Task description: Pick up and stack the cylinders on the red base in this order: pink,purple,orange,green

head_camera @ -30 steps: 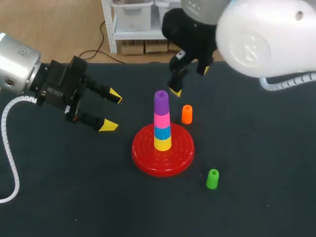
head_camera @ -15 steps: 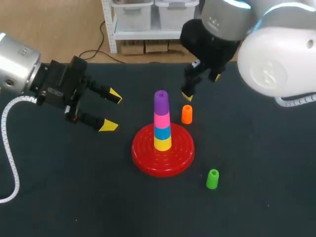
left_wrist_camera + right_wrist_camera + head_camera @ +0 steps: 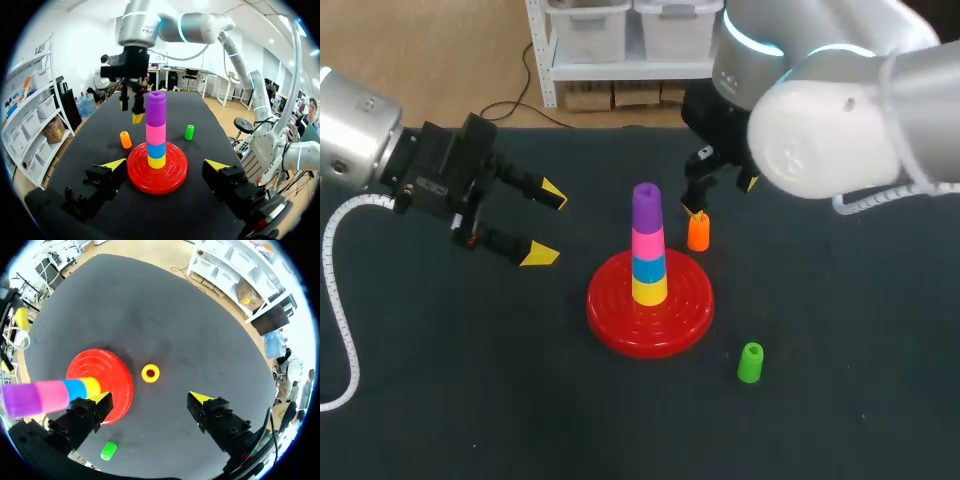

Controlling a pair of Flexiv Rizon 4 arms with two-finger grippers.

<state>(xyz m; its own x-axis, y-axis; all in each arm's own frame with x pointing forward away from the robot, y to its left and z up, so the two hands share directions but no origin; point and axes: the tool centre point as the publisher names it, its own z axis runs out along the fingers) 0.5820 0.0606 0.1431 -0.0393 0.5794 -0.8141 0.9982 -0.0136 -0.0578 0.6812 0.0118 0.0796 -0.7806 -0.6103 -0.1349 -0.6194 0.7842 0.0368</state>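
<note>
Place: a robotics lab, by every sign on the bench.
Machines: a silver left arm and a bulky white right arm come in over one surface from opposite sides.
Cabling: a ribbed white hose loops off the left arm.
Tooling: black fingers with bright yellow tips.
Surface: dark, matte, plain.
Test pieces: a red base carrying stacked cylinders, with an orange cylinder and a green cylinder loose beside it. They are toy-like props, not tools or goods.

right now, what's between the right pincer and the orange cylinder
Nothing: in the right wrist view only bare table separates the open right pincer from the orange cylinder ahead.
</note>
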